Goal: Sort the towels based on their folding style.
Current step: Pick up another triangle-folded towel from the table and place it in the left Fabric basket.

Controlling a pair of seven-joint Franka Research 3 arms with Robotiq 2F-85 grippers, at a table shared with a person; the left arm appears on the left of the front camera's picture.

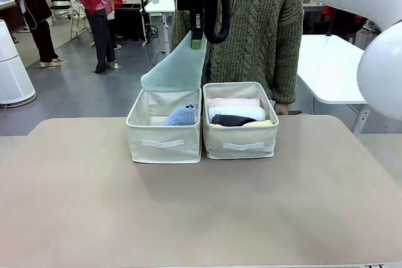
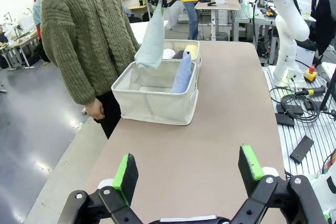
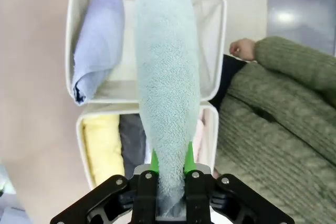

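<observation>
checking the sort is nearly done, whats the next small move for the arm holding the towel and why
Probably lower and release. The right gripper pinches the pale green towel by its top, hanging over the left bin, where the blue cone-folded towel already leans. The rolled towels fill the right bin, so it belongs in the left one.

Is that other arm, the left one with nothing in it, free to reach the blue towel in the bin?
Probably yes. The left gripper is open with bare table ahead, and the blue towel stands up in the open-topped bin. The hanging pale towel, held by the right gripper, might crowd it.
</observation>
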